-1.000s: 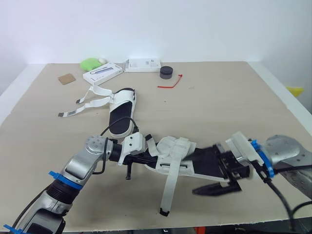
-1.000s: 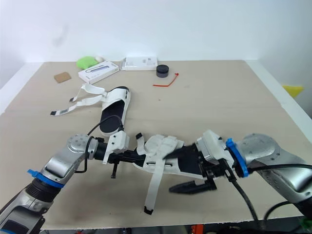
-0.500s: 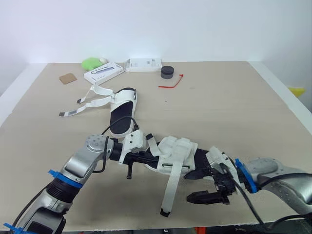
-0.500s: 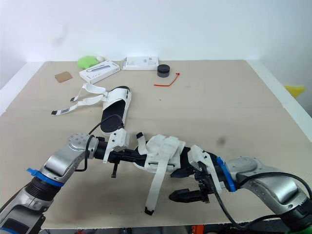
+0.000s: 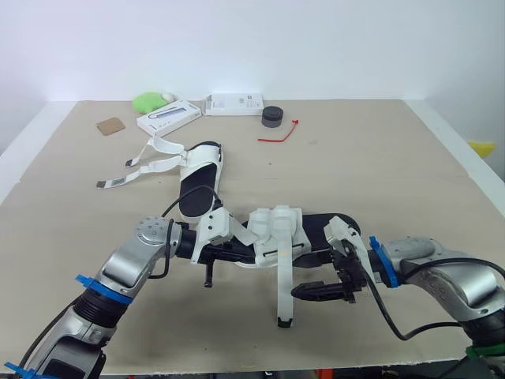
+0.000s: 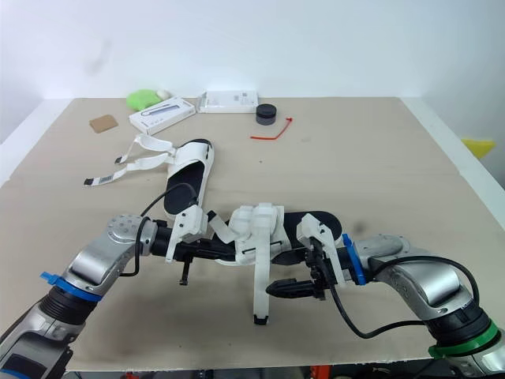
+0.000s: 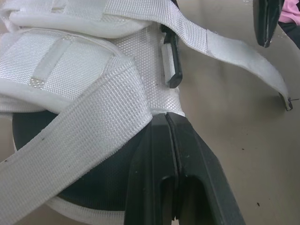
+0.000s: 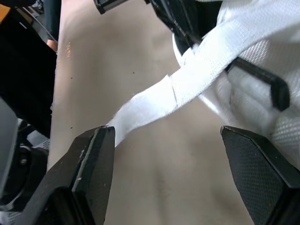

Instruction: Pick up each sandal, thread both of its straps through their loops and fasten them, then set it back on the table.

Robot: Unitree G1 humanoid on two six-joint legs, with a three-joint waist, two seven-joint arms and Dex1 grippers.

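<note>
The left gripper (image 7: 166, 117) is pinching the sandal (image 5: 276, 229) tight, near the front of the table (image 5: 379, 158). The right gripper (image 8: 166, 132) is holding its fingers partly open by the hanging strap (image 5: 282, 296).

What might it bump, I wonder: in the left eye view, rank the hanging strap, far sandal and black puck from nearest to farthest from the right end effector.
1. Hanging strap of the near sandal, right beside the open right end effector.
2. Far sandal, farther back on the robot's left.
3. Black puck, farthest back, near the middle.
</note>
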